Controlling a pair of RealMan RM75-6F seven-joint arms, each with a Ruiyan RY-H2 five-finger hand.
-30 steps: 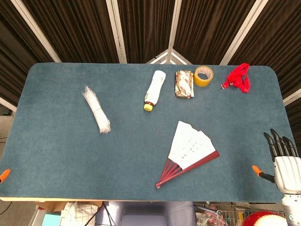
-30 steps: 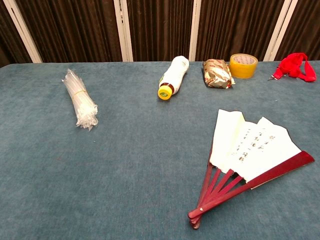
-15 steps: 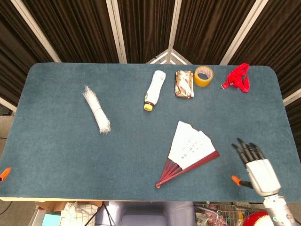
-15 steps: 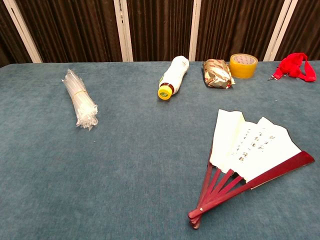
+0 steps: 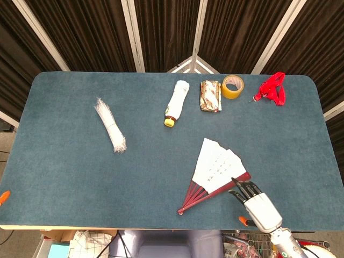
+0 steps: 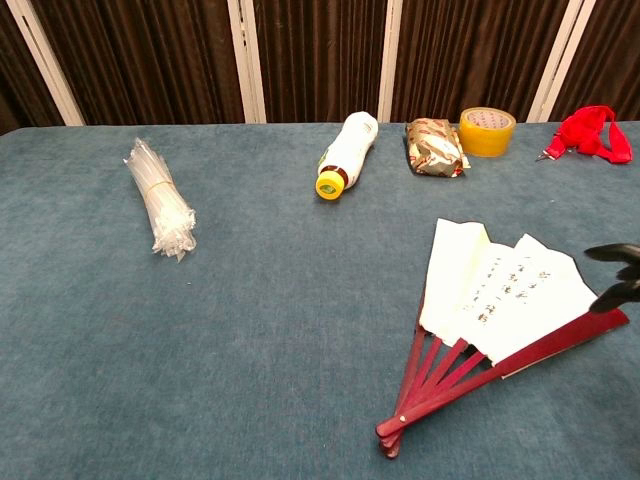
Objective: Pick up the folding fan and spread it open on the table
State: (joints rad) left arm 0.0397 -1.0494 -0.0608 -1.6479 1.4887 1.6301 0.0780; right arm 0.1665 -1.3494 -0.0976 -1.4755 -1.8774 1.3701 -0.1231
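Note:
The folding fan (image 5: 217,166) lies partly spread on the blue table, right of centre, with white paper leaves and dark red sticks; its pivot points at the front edge. In the chest view the fan (image 6: 500,290) shows at lower right. My right hand (image 5: 257,204) hovers just right of the fan's red outer stick, fingers extended and apart, holding nothing. Its dark fingertips (image 6: 618,252) enter the chest view at the right edge, over the stick's tip. Of my left hand only an orange tip (image 5: 2,196) shows at the far left edge.
Along the back stand a lying white bottle (image 5: 176,102), a foil snack packet (image 5: 210,95), a yellow tape roll (image 5: 233,86) and a red lanyard (image 5: 273,88). A bundle of clear plastic strips (image 5: 110,124) lies at the left. The table's front edge (image 5: 161,224) runs close below the fan.
My right hand has travelled left from the table's right edge to the fan's red outer stick. The fan has not moved.

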